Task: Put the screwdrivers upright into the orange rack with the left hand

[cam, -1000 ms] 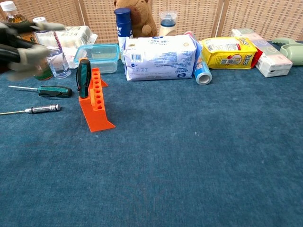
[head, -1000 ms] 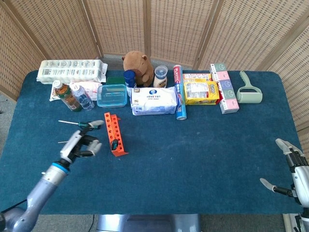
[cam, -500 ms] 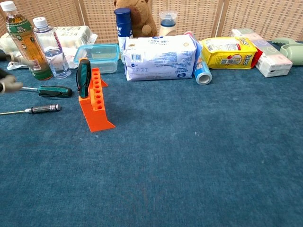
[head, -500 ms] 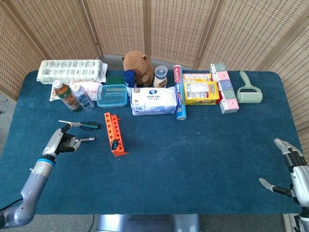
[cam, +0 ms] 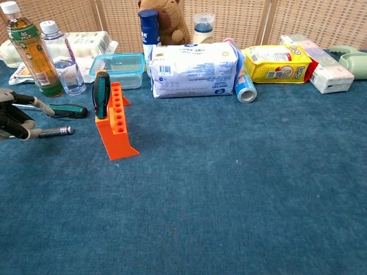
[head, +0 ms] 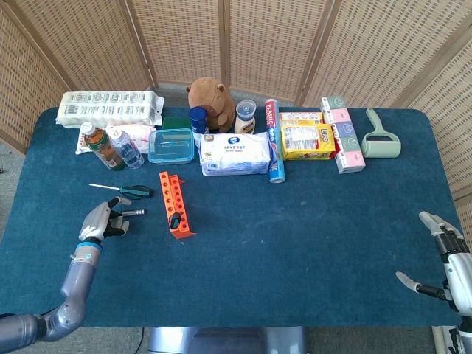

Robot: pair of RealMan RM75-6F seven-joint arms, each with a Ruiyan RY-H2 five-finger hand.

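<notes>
The orange rack [head: 175, 204] [cam: 116, 120] stands left of the table's middle, with one green-and-black screwdriver [cam: 101, 94] [head: 175, 220] upright in its near end. A green-handled screwdriver [head: 136, 191] [cam: 71, 110] and a silver-handled screwdriver [head: 133, 212] [cam: 57, 131] lie flat to the rack's left. My left hand [head: 103, 220] [cam: 14, 114] is low over the silver one's shaft, fingers spread around it and hiding it; the tool still lies on the cloth. My right hand [head: 445, 259] hangs open at the table's near right corner.
Two bottles [cam: 40, 51], a clear lidded box [cam: 119, 66], a wipes pack [cam: 192, 69], a plush toy [head: 212, 99], a can [cam: 245, 87], snack packs [head: 306, 140] and a lint roller [head: 380, 140] line the back half of the blue table [head: 295, 243].
My left hand has drawn back from near the rack, dropped to the table and closed in on the silver screwdriver's shaft. Both loose screwdrivers and the right hand have stayed put.
</notes>
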